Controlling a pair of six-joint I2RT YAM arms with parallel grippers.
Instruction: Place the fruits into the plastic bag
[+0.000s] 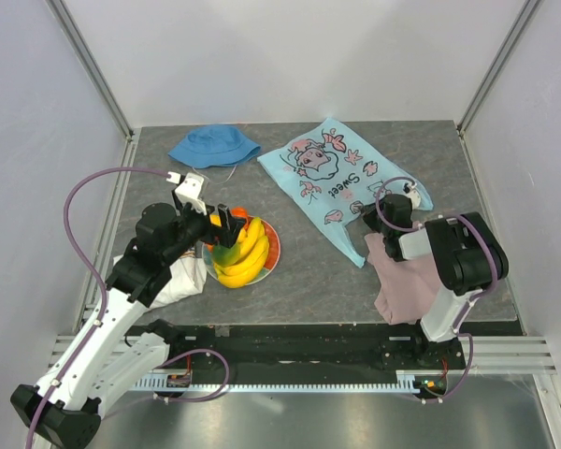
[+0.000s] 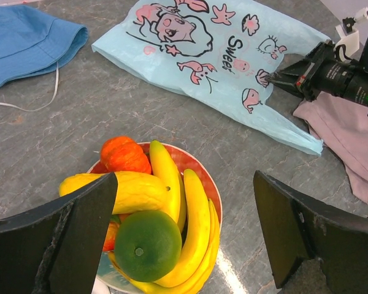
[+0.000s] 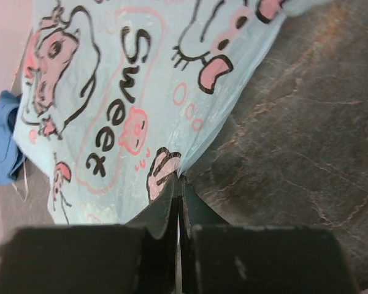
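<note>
The fruits lie heaped on a red-rimmed plate [image 2: 213, 187]: yellow bananas [image 2: 196, 220], a round green fruit [image 2: 147, 245] and orange-red fruits [image 2: 124, 154]. My left gripper [image 2: 185, 190] hovers well above the heap, wide open, one finger on each side, holding nothing. The light-blue plastic bag [image 1: 332, 178] lies flat at the back right, printed with a pink cartoon girl. At its near right edge my right gripper [image 3: 179, 184] is shut, its fingertips pinching the bag's thin edge [image 3: 190, 159]. From above, the left gripper [image 1: 226, 227] covers part of the bananas [image 1: 246, 254].
A blue bucket hat [image 1: 213, 145] lies at the back left. Under the right arm, near the table's front right, is a pink cloth [image 1: 402, 281]. A white cloth [image 1: 182, 281] sits beneath the left arm, left of the plate [image 1: 273, 251].
</note>
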